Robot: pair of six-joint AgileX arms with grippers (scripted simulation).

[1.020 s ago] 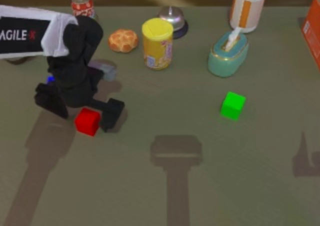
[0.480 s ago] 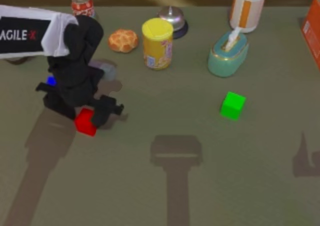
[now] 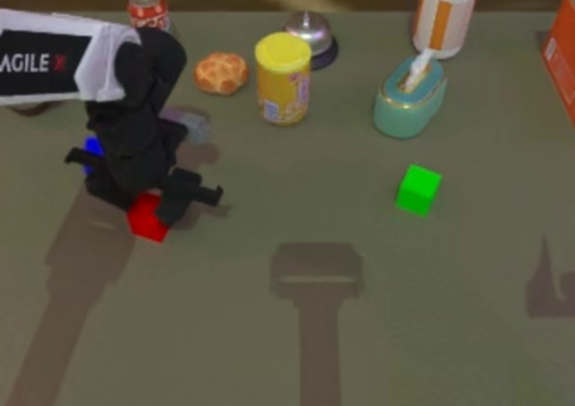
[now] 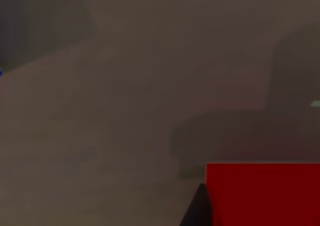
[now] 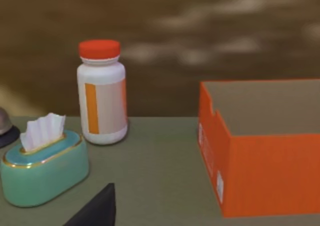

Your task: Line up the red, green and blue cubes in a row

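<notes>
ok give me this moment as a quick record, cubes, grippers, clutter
red cube: left side of table, under the left gripper, fingers either side of it
blue cube: behind the left arm, mostly hidden
green cube: alone, right of centre
right gripper: not in the top view
clutter at back: soda can, bread roll, yellow canister, bell, tissue box, pill bottle, orange box

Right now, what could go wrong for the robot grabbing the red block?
The left gripper already has the red cube between its fingers, but it might still let the cube twist or slip. The blue cube lies close under the same arm, which could bump it when it moves.
</notes>
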